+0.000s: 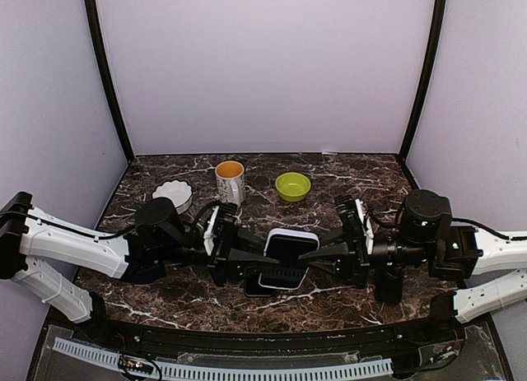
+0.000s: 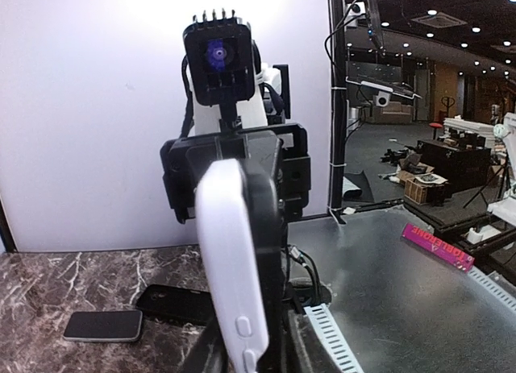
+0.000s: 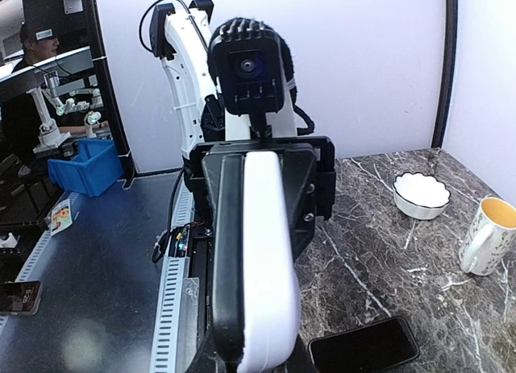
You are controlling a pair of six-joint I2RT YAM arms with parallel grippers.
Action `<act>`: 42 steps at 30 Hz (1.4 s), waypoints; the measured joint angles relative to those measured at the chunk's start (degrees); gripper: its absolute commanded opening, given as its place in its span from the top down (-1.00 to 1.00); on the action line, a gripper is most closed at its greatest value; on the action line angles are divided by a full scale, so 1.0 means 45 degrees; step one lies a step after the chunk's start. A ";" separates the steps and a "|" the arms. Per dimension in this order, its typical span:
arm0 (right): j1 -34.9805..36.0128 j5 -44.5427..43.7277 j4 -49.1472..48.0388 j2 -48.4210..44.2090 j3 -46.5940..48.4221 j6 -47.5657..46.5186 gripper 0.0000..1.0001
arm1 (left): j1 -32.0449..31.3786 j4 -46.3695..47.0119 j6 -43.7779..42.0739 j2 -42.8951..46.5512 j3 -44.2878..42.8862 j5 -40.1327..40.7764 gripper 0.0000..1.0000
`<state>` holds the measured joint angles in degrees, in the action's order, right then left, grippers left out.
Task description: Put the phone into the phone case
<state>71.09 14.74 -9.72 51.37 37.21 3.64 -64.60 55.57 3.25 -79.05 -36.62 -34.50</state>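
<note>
The phone appears seated, or almost seated, in the white phone case. A final press and a release seem to be what is left. The pair is held raised above the bench, near the middle of its near edge. The right end effector is clamped narrowly on its right edge. The left end effector meets the left edge, but its grip cannot be told.
</note>
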 measured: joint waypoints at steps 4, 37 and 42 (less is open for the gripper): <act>-0.0005 0.0063 -0.0078 0.0024 0.0000 -0.0107 1.00 | -0.0121 -0.0044 -0.0078 0.0000 -0.0019 0.0277 1.00; -0.0015 -0.1700 0.3211 -0.1991 0.1375 -0.1797 -0.73 | -0.4376 0.1953 -2.3358 0.0301 0.0840 1.2905 1.00; -0.0015 -0.1588 0.3453 -0.1889 0.1375 -0.1797 -0.73 | -0.4386 0.2259 -2.4368 0.0301 0.0840 1.3138 1.00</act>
<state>71.02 7.60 5.82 42.87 43.40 -4.45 -84.33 65.73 -106.41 -77.69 -32.84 24.62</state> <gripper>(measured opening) 0.868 0.117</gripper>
